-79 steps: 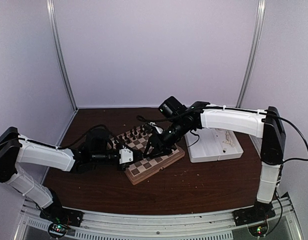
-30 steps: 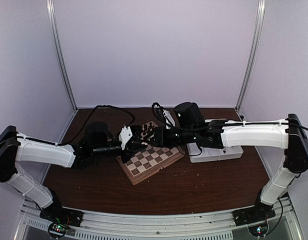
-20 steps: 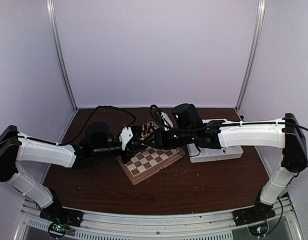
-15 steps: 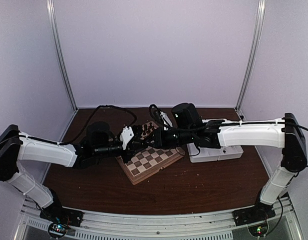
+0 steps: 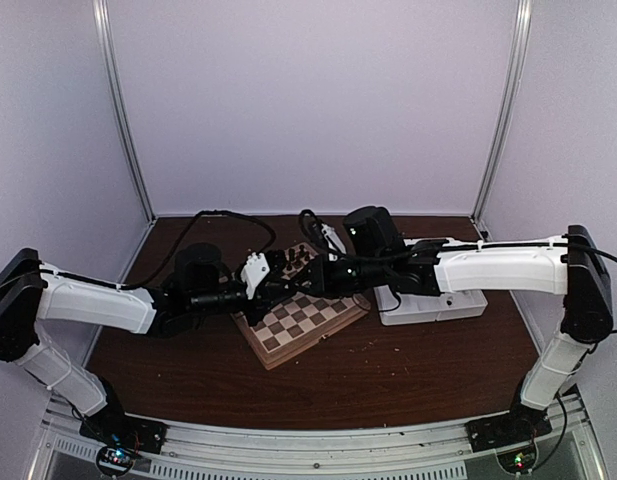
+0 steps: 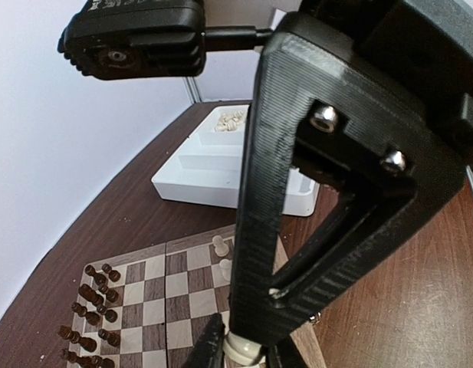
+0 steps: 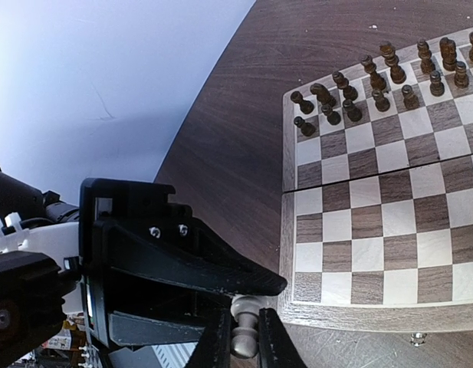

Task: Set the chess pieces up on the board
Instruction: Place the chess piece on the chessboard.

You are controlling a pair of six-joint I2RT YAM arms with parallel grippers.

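A cream-white chess piece point(image 6: 244, 351) hangs between both grippers above the board's point(image 5: 278, 352) far left part. My left gripper point(image 6: 244, 356) is shut on its base. My right gripper point(image 7: 244, 337) is shut on its other end point(image 7: 246, 326), and one left finger point(image 7: 182, 261) crosses just above it. In the top view the two grippers meet near the left gripper point(image 5: 281, 284). Two cream pawns point(image 6: 219, 245) stand at one end of the board point(image 6: 175, 307), with dark pieces point(image 6: 90, 307) in rows at the other end.
A white tray point(image 5: 433, 305) stands right of the board, with several cream pieces point(image 6: 232, 120) in its far compartment. The right arm point(image 5: 488, 268) stretches over the tray. Dark pieces point(image 7: 374, 84) fill the board's far rows. Brown table lies all around.
The right gripper's jaws have closed on the piece that the left gripper holds. Both arms have stayed almost still over the last second.
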